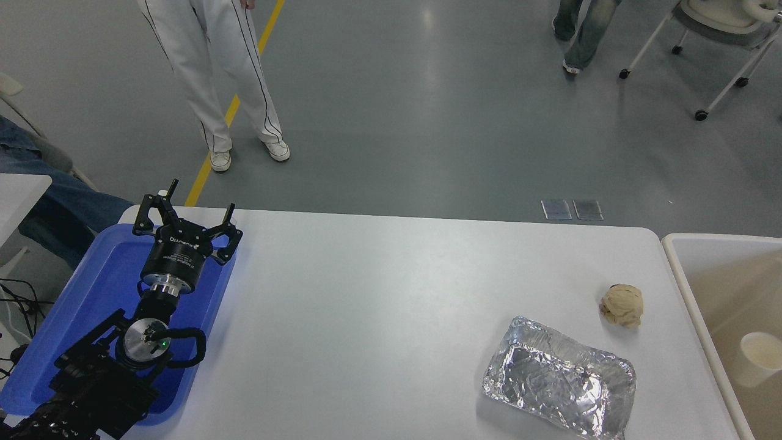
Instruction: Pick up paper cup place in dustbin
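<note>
The white paper cup (pixel 757 358) is dropping into the dustbin (pixel 684 287) at the right edge of the picture, its cream inside showing. The dustbin has a white rounded rim and a beige inside and stands beside the table's right end. My left gripper (pixel 197 203) is open and empty, parked over the blue tray at the lower left. My right arm and gripper are out of view.
A blue flat tray (pixel 101 287) lies at the table's left end. A crinkled silver foil tray (pixel 559 386) and a crumpled tan paper ball (pixel 622 305) lie at the right. A person in white trousers (pixel 214 79) stands beyond the table.
</note>
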